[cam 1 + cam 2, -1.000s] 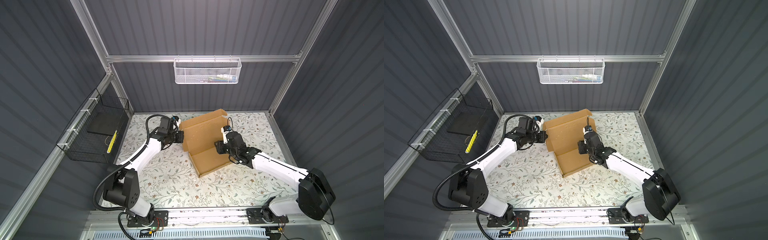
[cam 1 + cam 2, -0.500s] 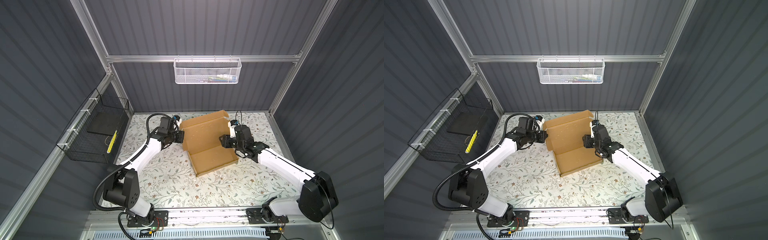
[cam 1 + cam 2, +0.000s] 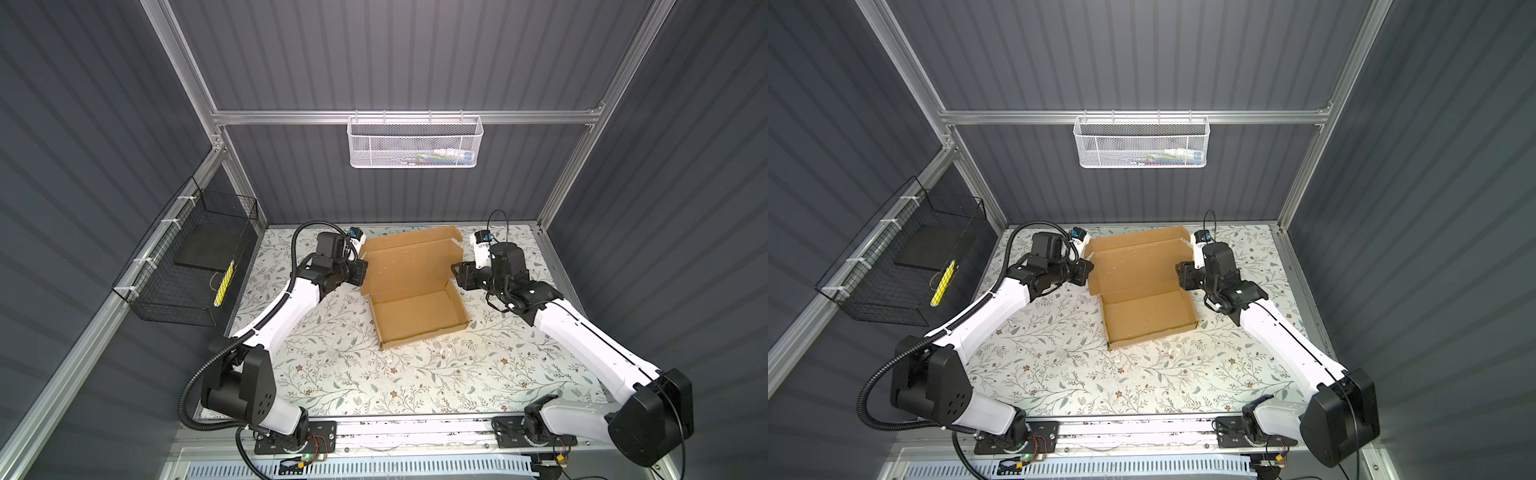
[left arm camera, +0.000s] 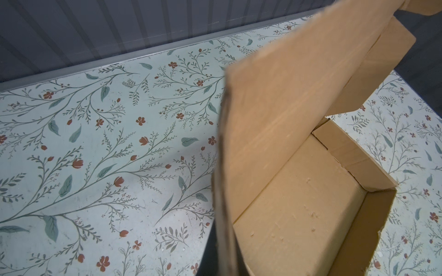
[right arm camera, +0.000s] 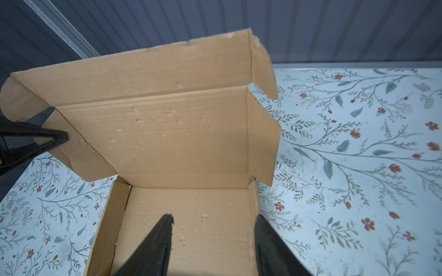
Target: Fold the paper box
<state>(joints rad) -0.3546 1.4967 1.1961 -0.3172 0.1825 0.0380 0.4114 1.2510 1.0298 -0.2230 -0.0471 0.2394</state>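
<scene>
Here the paper box [image 3: 415, 307] is seen open near the desk's [image 3: 374, 374] far edge. Its lid's left flap is pinched by the left gripper [image 5: 62, 139], its tips largely hidden. The right gripper [image 5: 212, 217] is spread empty, seemingly above the right wall.

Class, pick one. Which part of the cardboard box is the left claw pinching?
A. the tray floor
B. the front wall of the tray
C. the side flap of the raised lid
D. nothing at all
C: the left claw is shut on the side flap of the cardboard box, whose lid stands open; the left wrist view shows that flap edge-on between its fingers.
</scene>
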